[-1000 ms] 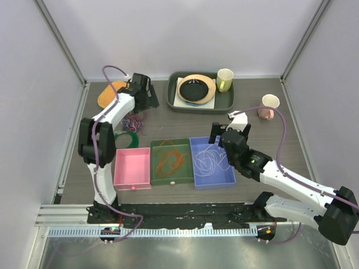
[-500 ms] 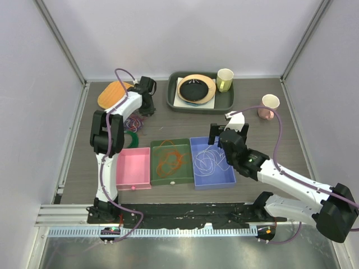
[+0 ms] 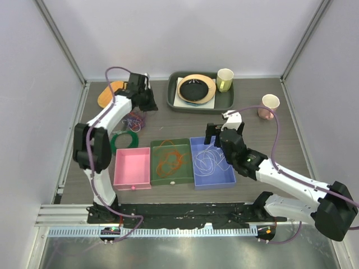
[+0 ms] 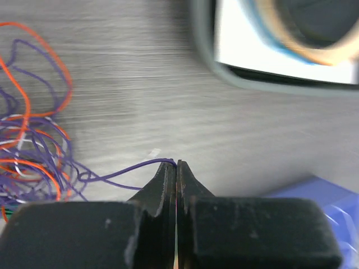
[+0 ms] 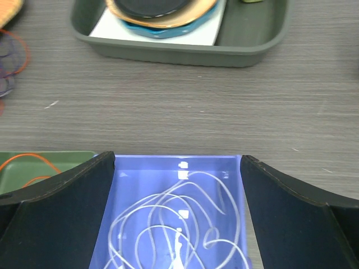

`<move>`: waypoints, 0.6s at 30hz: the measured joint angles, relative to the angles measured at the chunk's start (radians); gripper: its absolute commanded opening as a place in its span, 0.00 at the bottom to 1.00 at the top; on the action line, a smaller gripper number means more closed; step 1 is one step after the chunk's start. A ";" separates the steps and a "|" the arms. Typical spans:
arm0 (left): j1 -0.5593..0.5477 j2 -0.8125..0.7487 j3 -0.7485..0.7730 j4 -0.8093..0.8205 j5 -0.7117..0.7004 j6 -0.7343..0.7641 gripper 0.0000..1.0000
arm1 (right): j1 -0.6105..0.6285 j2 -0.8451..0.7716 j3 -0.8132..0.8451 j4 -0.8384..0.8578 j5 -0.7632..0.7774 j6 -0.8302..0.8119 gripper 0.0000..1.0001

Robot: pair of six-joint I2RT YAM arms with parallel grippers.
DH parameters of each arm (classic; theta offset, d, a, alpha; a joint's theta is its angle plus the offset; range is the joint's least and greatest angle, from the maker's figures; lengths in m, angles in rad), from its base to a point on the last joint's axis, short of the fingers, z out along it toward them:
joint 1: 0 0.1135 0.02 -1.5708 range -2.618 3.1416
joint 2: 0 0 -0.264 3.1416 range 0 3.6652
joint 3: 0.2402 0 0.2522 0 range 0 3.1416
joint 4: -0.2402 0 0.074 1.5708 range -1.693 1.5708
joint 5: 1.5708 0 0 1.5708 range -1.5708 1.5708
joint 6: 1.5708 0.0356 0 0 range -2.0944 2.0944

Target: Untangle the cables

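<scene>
A tangle of purple, orange and white cables (image 4: pixel 33 151) lies on the table at the back left (image 3: pixel 133 119). One purple strand (image 4: pixel 123 170) runs from it to the tips of my left gripper (image 4: pixel 176 163), which is shut on that strand just right of the tangle (image 3: pixel 145 102). Orange cables (image 3: pixel 171 157) lie in the green bin. White cables (image 5: pixel 179 224) lie in the blue bin (image 3: pixel 212 162). My right gripper (image 5: pixel 176 159) hangs open over the blue bin's far end, holding nothing.
A pink bin (image 3: pixel 132 167) stands left of the green one. A dark green ring (image 3: pixel 124 139) lies near the tangle, and an orange board (image 3: pixel 111 92) sits behind it. A grey tray (image 3: pixel 227 101) with a plate and cup, and a second cup (image 3: pixel 270 102), stand at the back.
My left gripper has closed, pinching a purple strand beside the tangle, and its arm has shifted slightly. The right gripper has stayed open and edged a little left over the blue bin.
</scene>
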 measured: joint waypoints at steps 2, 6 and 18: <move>0.000 -0.123 -0.056 0.053 0.087 -0.007 0.00 | -0.001 0.008 -0.011 0.048 -0.047 -0.002 0.99; 0.000 -0.329 -0.092 0.159 0.224 -0.034 0.00 | -0.002 0.016 -0.050 0.161 -0.156 -0.017 0.99; -0.013 -0.513 -0.092 0.345 0.512 -0.195 0.00 | -0.003 0.312 0.019 0.577 -0.507 -0.224 0.97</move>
